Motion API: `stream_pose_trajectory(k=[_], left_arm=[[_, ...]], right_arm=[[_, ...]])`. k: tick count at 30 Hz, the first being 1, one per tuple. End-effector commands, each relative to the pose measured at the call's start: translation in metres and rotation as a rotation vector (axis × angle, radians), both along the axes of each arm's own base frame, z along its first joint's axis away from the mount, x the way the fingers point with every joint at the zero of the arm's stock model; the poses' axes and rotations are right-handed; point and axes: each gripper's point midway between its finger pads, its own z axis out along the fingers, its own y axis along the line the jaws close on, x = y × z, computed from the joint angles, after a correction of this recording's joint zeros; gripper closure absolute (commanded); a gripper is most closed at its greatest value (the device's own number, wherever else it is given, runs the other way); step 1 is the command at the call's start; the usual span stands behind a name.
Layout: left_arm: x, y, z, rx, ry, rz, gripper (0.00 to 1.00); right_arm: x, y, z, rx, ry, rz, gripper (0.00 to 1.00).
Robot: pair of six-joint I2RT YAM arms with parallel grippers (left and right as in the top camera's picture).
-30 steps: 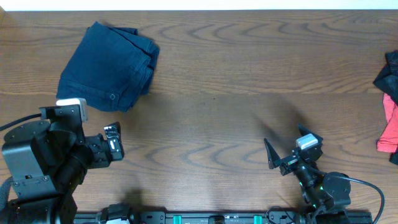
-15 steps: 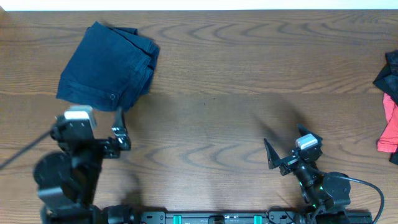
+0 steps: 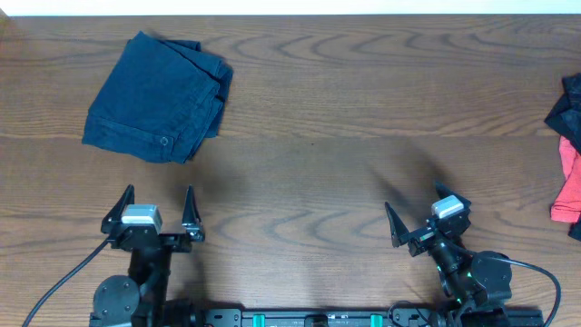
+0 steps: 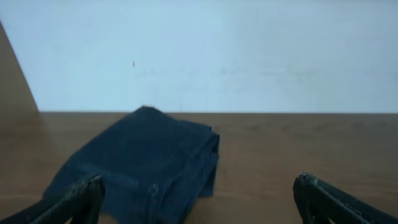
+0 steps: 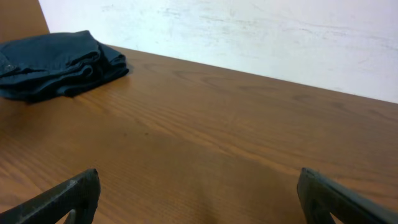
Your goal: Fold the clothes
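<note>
Backed off the folded navy shorts (image 3: 159,95) at far left, the left gripper (image 3: 158,193) sits empty, jaws spread; the right gripper (image 3: 413,202) likewise. Only overhead shows the coral clothes (image 3: 569,186) at the right edge.

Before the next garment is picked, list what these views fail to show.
Overhead: the coral-red and dark pile is cut by the right edge; its garment count is unknowable.
Overhead: the folded navy shorts hide their own lower layers.
Left wrist: the shorts are blurred, their near end cut by the bottom edge.
Right wrist: the shorts run off the left edge.
</note>
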Motion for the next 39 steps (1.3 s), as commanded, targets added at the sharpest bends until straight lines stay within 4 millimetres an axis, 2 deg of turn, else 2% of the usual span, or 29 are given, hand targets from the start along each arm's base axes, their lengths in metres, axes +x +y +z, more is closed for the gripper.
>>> stream_pose_trajectory(k=[1, 8, 12, 39], left_arm=[[0.011, -0.005, -0.025, -0.018, 0.011, -0.034, 0.02], [0.025, -0.011, -0.081, -0.03, 0.086, -0.072, 0.02], [0.027, -0.013, -0.106, -0.036, 0.134, -0.084, 0.02], [0.028, -0.013, -0.104, -0.033, 0.121, -0.08, 0.02]], right_arm=[[-0.001, 0.002, 0.0, -0.009, -0.01, 0.013, 0.01], [-0.001, 0.002, 0.0, -0.009, -0.01, 0.013, 0.01], [-0.001, 0.002, 0.0, -0.009, -0.01, 0.013, 0.01], [-0.001, 0.002, 0.0, -0.009, -0.01, 0.013, 0.01]])
